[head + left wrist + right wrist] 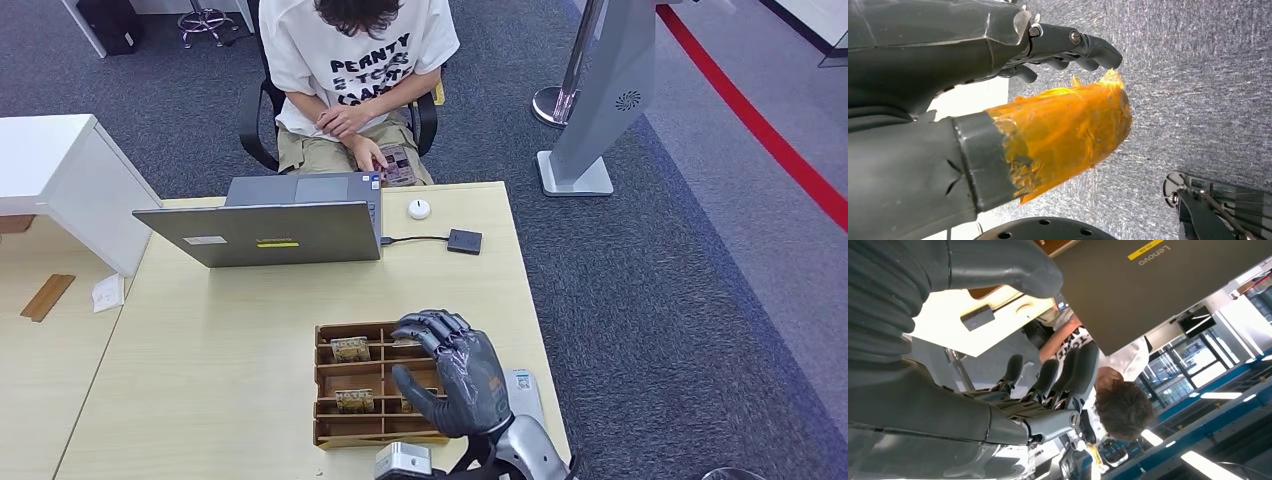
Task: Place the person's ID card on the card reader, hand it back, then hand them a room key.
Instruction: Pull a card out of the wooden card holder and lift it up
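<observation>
Right hand: grey robot hand (pixel 455 375) hovers over brown wooden compartment tray (pixel 330 432), fingers spread, empty.
Left hand: thumb orange-taped (pixel 1063 130), holding nothing, fingers loosely curled.
Person: seated behind grey laptop (pixel 270 230).

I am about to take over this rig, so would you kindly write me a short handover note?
Right hand hovers over the wooden key tray, fingers spread, holding nothing visible.
Left hand hangs over the carpet, thumb wrapped in orange film, empty.
The seated person holds what looks like a phone in their lap. The black card reader lies bare beside the laptop.
Whether the ID step is done cannot be told. Left: take a key card from the tray and hand it over.
</observation>
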